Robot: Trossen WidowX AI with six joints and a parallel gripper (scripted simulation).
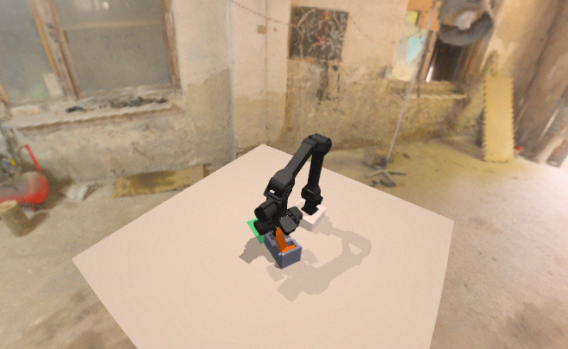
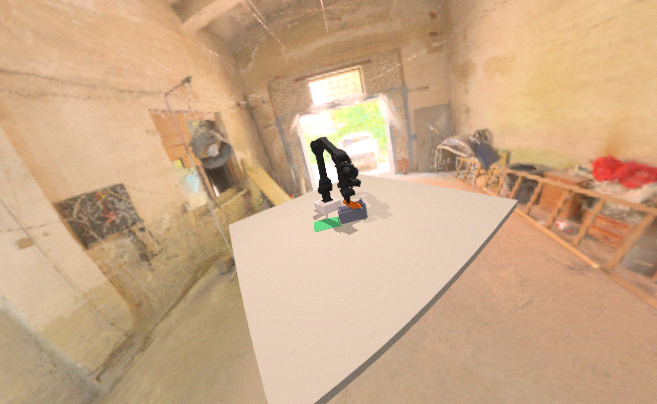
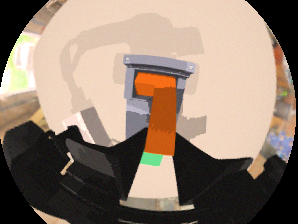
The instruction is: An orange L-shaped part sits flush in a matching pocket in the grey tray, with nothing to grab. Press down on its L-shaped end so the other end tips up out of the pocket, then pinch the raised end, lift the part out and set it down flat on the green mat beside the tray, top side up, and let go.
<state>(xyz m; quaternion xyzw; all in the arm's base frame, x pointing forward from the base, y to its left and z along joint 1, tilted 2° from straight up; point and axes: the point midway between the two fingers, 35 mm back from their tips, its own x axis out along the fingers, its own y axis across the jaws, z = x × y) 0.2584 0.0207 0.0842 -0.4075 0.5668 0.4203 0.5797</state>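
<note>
green mat (image 1: 255,228): mostly hidden by arm | gripper (image 3: 158,163): fingertips indistinct

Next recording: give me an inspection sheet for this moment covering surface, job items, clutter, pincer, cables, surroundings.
Surface: pale table top, shadowed near the tray.
Job's things: orange L-shaped part tilted, one end raised from the grey tray; green mat beside the tray, nothing on it.
Clutter: nothing seen.
Pincer: pincer shut on the part's raised end.
Cables: nothing seen.
Surroundings: worn workshop hall, window, open doorway, ladder, red compressor.

Two distant views, one wrist close-up
</note>
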